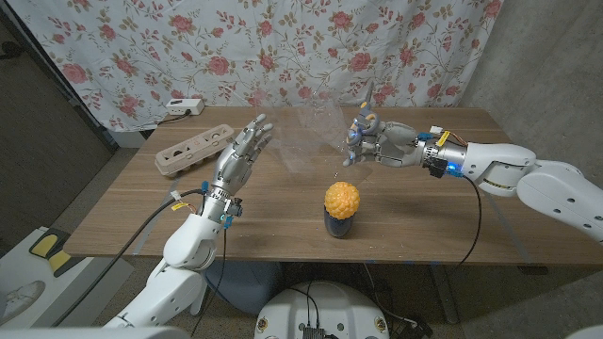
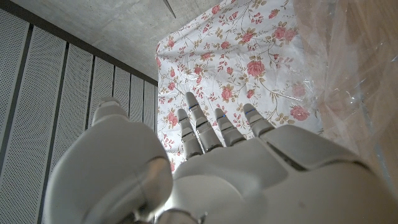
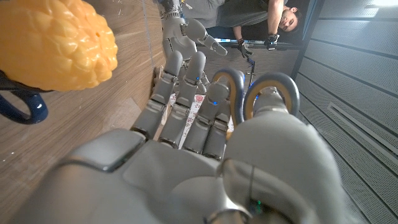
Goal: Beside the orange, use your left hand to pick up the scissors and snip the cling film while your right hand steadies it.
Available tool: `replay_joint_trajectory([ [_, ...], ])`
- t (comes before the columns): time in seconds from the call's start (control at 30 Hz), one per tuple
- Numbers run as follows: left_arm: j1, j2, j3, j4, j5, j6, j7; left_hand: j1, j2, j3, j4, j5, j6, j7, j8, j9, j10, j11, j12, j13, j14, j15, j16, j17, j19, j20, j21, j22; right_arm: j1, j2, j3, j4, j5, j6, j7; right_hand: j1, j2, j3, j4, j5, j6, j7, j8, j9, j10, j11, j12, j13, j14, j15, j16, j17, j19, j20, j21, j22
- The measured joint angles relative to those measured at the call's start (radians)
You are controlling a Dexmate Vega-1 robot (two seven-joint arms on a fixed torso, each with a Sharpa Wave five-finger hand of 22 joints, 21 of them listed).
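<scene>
My right hand [image 1: 377, 141] is raised over the back middle of the table and grips the scissors [image 1: 356, 132]. The scissors' grey, yellow-lined handle rings [image 3: 261, 93] loop around its fingers in the right wrist view. My left hand [image 1: 240, 151] is lifted with its fingers spread and holds nothing. A sheet of clear cling film [image 1: 306, 127] stands between the two hands and shows as a crinkled sheet [image 2: 348, 74] beside my left hand. I cannot tell whether the left fingers touch it. The bumpy orange [image 1: 342, 199] sits on a dark mug [image 1: 339, 226] nearer the front.
An egg carton [image 1: 193, 151] lies at the back left of the wooden table [image 1: 443, 226]. A white power strip [image 1: 184, 106] sits at the far left edge. A flowered curtain [image 1: 283, 47] hangs behind. A person [image 3: 261, 15] stands on my side of the table.
</scene>
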Motion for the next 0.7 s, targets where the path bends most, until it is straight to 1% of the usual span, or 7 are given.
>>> replay_joint_trajectory([
  [0.03, 0.0, 0.0, 0.0, 0.0, 0.0, 0.0, 0.0, -0.002, 0.002, 0.0, 0.0, 0.0, 0.0, 0.0, 0.0, 0.0, 0.0, 0.0, 0.0, 0.0, 0.0, 0.0, 0.0, 0.0, 0.0, 0.0, 0.0, 0.0, -0.025, -0.009, 0.022, -0.011, 0.001, 0.001, -0.001, -0.01, -0.005, -0.003, 0.003, 0.0, 0.0, -0.001, 0.028, 0.035, 0.001, -0.001, 0.018, 0.006, 0.009, -0.005, -0.004, 0.006, 0.002, -0.002, 0.007, -0.004],
  [0.1, -0.005, 0.0, 0.003, 0.004, -0.005, 0.004, -0.006, -0.002, 0.002, 0.0, 0.0, 0.0, 0.0, 0.0, 0.0, 0.0, 0.0, 0.0, 0.0, 0.0, 0.0, 0.0, 0.0, 0.0, 0.0, 0.0, 0.0, 0.0, -0.025, -0.009, 0.022, -0.011, 0.002, 0.002, -0.002, -0.048, -0.012, -0.018, 0.018, 0.0, 0.004, -0.005, 0.102, 0.125, 0.001, -0.001, 0.055, 0.013, 0.036, -0.011, -0.007, 0.021, 0.011, -0.005, 0.024, -0.009],
  [0.17, -0.009, 0.0, 0.005, 0.008, -0.008, 0.006, -0.011, -0.002, 0.002, 0.0, 0.0, 0.0, 0.0, 0.0, 0.0, 0.0, 0.0, 0.0, 0.0, 0.0, 0.0, 0.0, 0.0, 0.0, 0.0, 0.0, 0.0, 0.0, -0.046, -0.016, 0.042, -0.019, 0.004, 0.002, -0.003, -0.073, -0.016, -0.027, 0.027, 0.0, 0.011, -0.011, 0.148, 0.167, 0.013, -0.001, 0.086, 0.014, 0.065, -0.019, -0.007, 0.033, 0.029, -0.007, 0.039, -0.013],
  [0.3, -0.014, 0.0, 0.007, 0.01, -0.011, 0.009, -0.013, -0.002, 0.002, 0.0, 0.0, 0.0, 0.0, 0.0, 0.0, 0.0, 0.0, 0.0, 0.0, 0.0, 0.0, 0.0, 0.0, 0.0, 0.0, 0.0, 0.0, 0.0, -0.064, -0.021, 0.059, -0.022, 0.006, 0.002, -0.003, -0.125, -0.028, -0.048, 0.048, 0.0, 0.032, -0.018, 0.217, 0.229, 0.028, 0.004, 0.138, 0.014, 0.105, -0.033, -0.003, 0.058, 0.043, -0.021, 0.063, -0.014],
  [0.47, -0.018, 0.0, 0.01, 0.012, -0.014, 0.013, -0.014, -0.002, 0.002, 0.0, 0.0, 0.0, 0.0, 0.0, 0.0, 0.0, 0.004, -0.004, 0.0, 0.0, 0.0, 0.0, 0.004, 0.0, 0.0, 0.0, 0.0, 0.0, -0.08, -0.024, 0.073, -0.025, 0.007, 0.002, -0.002, -0.162, -0.038, -0.061, 0.061, 0.008, 0.032, -0.018, 0.318, 0.279, 0.031, 0.004, 0.197, 0.014, 0.128, -0.042, 0.001, 0.094, 0.061, -0.018, 0.085, -0.021],
  [0.6, -0.021, -0.002, 0.013, 0.013, -0.015, 0.015, -0.015, 0.003, 0.008, 0.0, 0.0, 0.001, 0.008, -0.003, 0.0, 0.0, 0.006, -0.006, 0.0, 0.0, 0.0, 0.0, 0.004, 0.0, 0.0, 0.0, 0.0, 0.0, -0.089, -0.024, 0.081, -0.026, 0.007, 0.0, -0.001, -0.172, -0.044, -0.073, 0.062, 0.012, 0.032, -0.018, 0.368, 0.287, 0.031, 0.005, 0.22, 0.014, 0.137, -0.044, 0.005, 0.11, 0.064, -0.014, 0.092, -0.025],
  [0.7, -0.023, -0.003, 0.015, 0.015, -0.017, 0.016, -0.016, 0.003, 0.008, 0.0, 0.0, 0.007, 0.011, 0.0, 0.0, 0.0, 0.006, -0.006, 0.0, 0.0, 0.0, 0.0, 0.004, 0.0, 0.0, 0.0, 0.0, 0.0, -0.096, -0.024, 0.085, -0.026, 0.007, -0.002, -0.001, -0.192, -0.046, -0.08, 0.069, 0.013, 0.025, -0.021, 0.404, 0.287, 0.026, 0.01, 0.235, 0.014, 0.138, -0.046, 0.005, 0.121, 0.071, -0.017, 0.092, -0.028],
])
